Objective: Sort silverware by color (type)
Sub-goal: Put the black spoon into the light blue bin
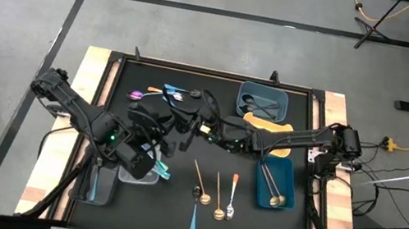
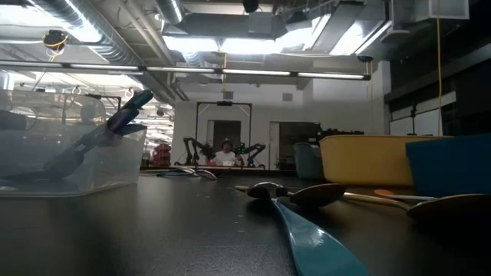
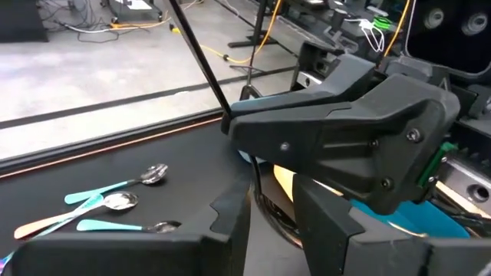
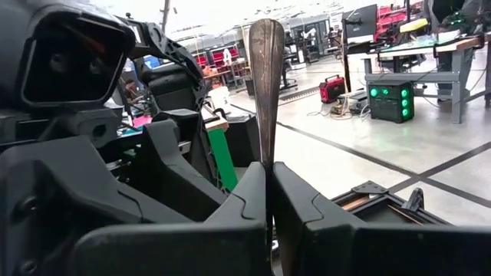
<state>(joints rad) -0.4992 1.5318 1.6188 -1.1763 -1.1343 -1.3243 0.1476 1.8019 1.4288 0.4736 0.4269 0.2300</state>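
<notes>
Two claws met over mid-bench: right claw (image 4: pixel 268 201) pinching a dark spoon handle (image 4: pixel 266 84) upright, left claw (image 1: pixel 149 159) state unclear. Loose spoons (image 1: pixel 211 196) toward the near bench (image 1: pixel 169 225) edge, with bare black surface around.

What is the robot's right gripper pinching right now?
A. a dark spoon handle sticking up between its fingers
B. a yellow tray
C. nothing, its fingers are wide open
A: in the right wrist view the right gripper has its fingers closed against a dark spoon handle that stands straight up between them.
</notes>
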